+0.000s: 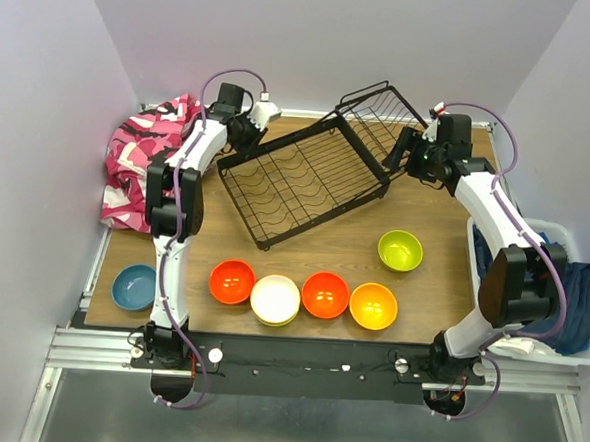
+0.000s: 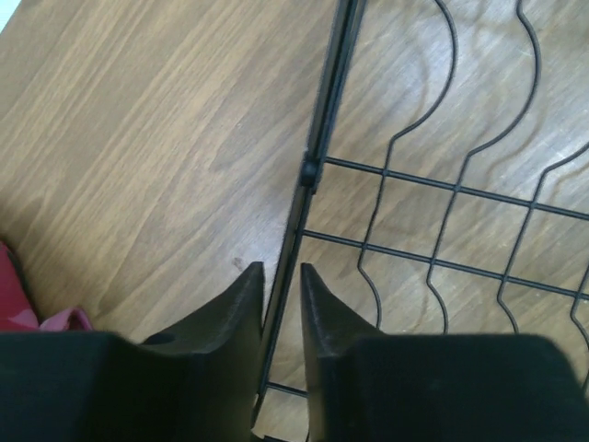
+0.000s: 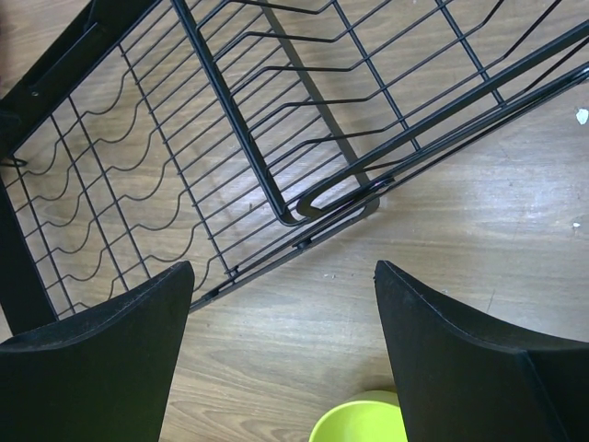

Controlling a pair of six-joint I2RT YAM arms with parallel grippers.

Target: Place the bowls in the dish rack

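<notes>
Blue glossy plastic bowl (image 1: pixel 134 287) sits near-left on the wooden table (image 1: pixel 435 220). Left gripper (image 2: pixel 279 281) is clamped on the rim of the large black wire dish rack (image 1: pixel 303 176). Red bowl (image 1: pixel 232 281), cream-white bowl (image 1: pixel 275 300), orange-red bowl (image 1: pixel 325 294) and orange bowl (image 1: pixel 373 306) line the near edge; lime green bowl (image 1: pixel 400 251) lies near the wide-open right gripper (image 3: pixel 283 267).

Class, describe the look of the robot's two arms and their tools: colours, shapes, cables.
Both the left arm and right arm have white links with black joints, and a purple cable loops along each. The left tool and right tool have matte black fingers tapering to blunt tips.
</notes>
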